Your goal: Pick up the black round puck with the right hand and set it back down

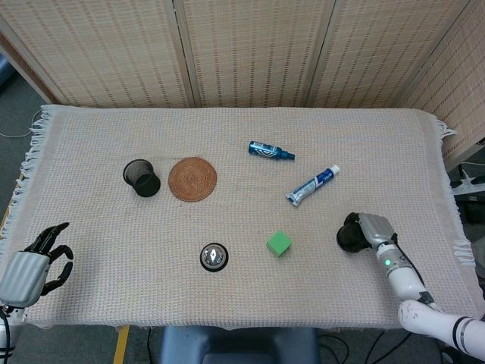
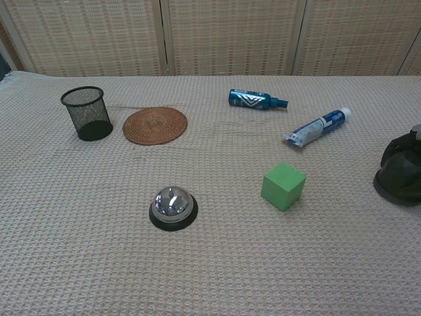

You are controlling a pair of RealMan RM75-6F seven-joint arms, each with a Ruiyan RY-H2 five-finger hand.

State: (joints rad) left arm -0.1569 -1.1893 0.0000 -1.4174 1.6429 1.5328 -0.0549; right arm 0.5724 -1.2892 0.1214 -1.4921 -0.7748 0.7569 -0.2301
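Note:
The black round puck (image 1: 348,237) is at the right front of the table, low against the cloth; its dark rim (image 2: 396,189) shows at the right edge of the chest view. My right hand (image 1: 367,230) grips it from above and from the right, its dark fingers (image 2: 402,158) wrapped over the top. The puck touches the cloth. My left hand (image 1: 32,262) hovers above the table's front left corner, holding nothing, fingers apart. It does not show in the chest view.
A green cube (image 1: 279,243) lies left of the puck, with a toothpaste tube (image 1: 312,186) and a blue spray bottle (image 1: 270,150) behind. A call bell (image 1: 214,256), a woven coaster (image 1: 192,179) and a black mesh cup (image 1: 142,177) stand further left.

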